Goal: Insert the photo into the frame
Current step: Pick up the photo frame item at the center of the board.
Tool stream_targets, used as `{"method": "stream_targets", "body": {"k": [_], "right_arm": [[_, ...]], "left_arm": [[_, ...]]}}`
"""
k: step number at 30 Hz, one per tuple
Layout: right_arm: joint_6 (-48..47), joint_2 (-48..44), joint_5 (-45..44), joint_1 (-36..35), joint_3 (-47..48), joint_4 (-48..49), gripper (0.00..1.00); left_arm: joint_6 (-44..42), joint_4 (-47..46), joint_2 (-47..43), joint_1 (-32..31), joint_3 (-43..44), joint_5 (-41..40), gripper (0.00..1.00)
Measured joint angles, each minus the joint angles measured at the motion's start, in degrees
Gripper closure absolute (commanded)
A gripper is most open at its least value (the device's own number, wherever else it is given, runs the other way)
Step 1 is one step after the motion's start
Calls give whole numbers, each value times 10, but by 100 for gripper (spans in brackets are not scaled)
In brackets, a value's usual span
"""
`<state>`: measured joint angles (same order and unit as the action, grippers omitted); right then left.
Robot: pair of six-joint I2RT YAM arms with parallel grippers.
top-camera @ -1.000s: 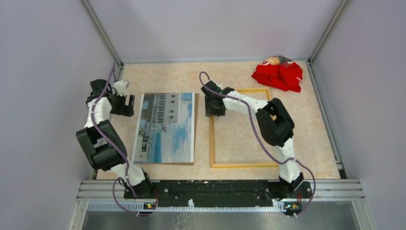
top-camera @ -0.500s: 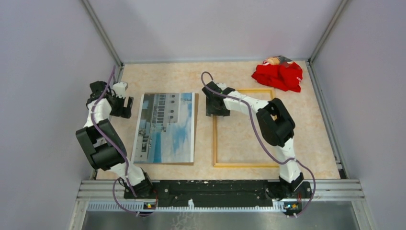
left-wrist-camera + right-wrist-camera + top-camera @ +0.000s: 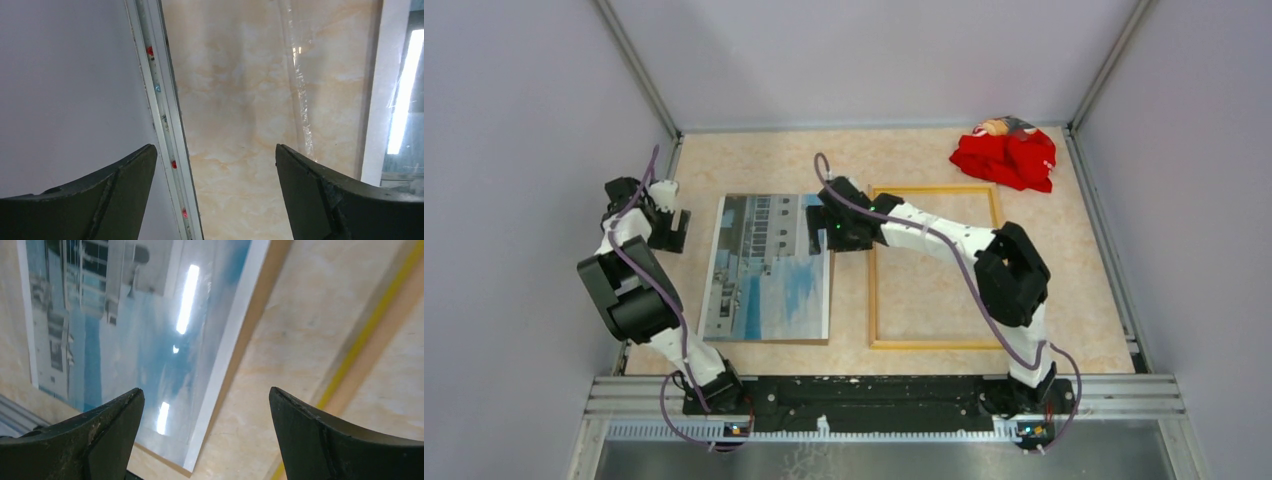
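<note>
Checking layout before the pick: the photo (image 3: 769, 275) lies flat, picture side up, on a brown backing board (image 3: 832, 300) on the desk (image 3: 754, 160), left of centre, long axis running away from the arm bases. The frame (image 3: 871, 300) lies just beside it to the right, long axis parallel. A narrow strip of desk sits betw. board and frame, no contact that top view shows. R gripper (image 3: 832, 228) hangs over the photo's far right corner, jaws spread wide, nothing held. In its wrist view the photo's white right border runs betw. the fingers (image 3: 100, 440), w/ the board edge and then the frame's yellow rail off to the right. L gripper (image 3: 669, 228) is likewise wide open and empty, off the photo's left edge over bare desk by the wall rail (image 3: 160, 100). Judgement: R arm is nearer. You'd take the right long edge, then carry the print sideways to the right w/o turning it. The print lies flush on the board, so getting a finger under looks like the hard part.
</note>
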<state>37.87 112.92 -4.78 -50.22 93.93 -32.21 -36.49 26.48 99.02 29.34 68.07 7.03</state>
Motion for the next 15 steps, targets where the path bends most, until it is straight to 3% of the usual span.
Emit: {"method": "stream_targets", "body": {"k": [5, 15], "right_arm": [[19, 30, 41, -37, -33, 31, 8], [74, 23, 97, -30, -134, 111, 11]], "left_arm": [[-3, -19, 3, 2, -24, -4, 9], [1, -78, 12, -23, -74, -17, 10]]}}
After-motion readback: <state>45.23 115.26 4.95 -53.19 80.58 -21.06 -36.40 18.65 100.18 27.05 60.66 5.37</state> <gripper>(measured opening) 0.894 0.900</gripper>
